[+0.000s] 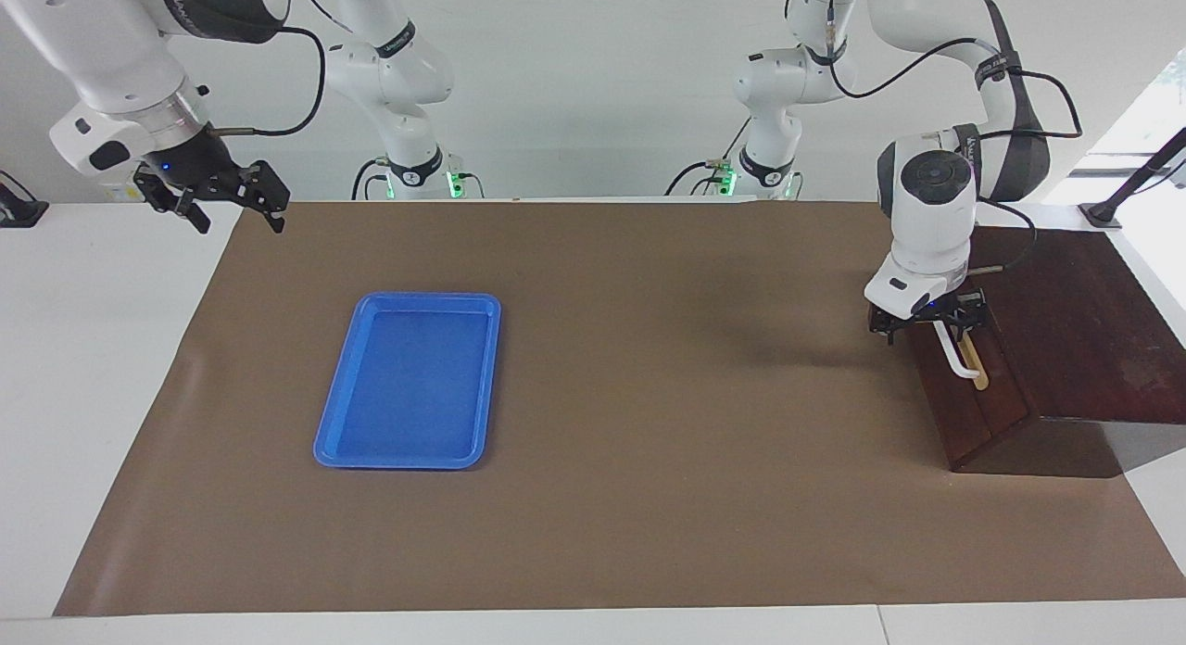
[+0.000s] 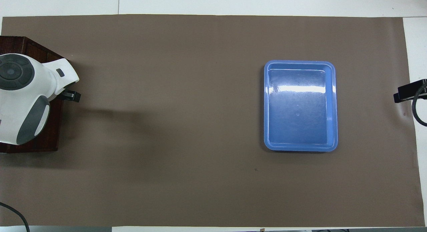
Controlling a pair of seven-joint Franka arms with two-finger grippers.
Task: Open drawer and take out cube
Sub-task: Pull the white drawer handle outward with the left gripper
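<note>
The dark wooden box (image 1: 1066,330) stands at the left arm's end of the table. Its drawer (image 1: 977,418) is closed, with the white bar handle (image 1: 964,362) on a tan strip facing the middle of the table. My left gripper (image 1: 929,328) is down at the end of the handle nearer to the robots, fingers spread on either side of it. In the overhead view the left arm covers most of the box (image 2: 33,47). My right gripper (image 1: 236,217) waits open and empty, raised over the mat's edge at the right arm's end. The yellow cube is hidden.
A blue plastic tray (image 1: 338,423) lies empty on the brown mat (image 1: 649,395) toward the right arm's end; it also shows in the overhead view (image 2: 268,105). White table surface borders the mat.
</note>
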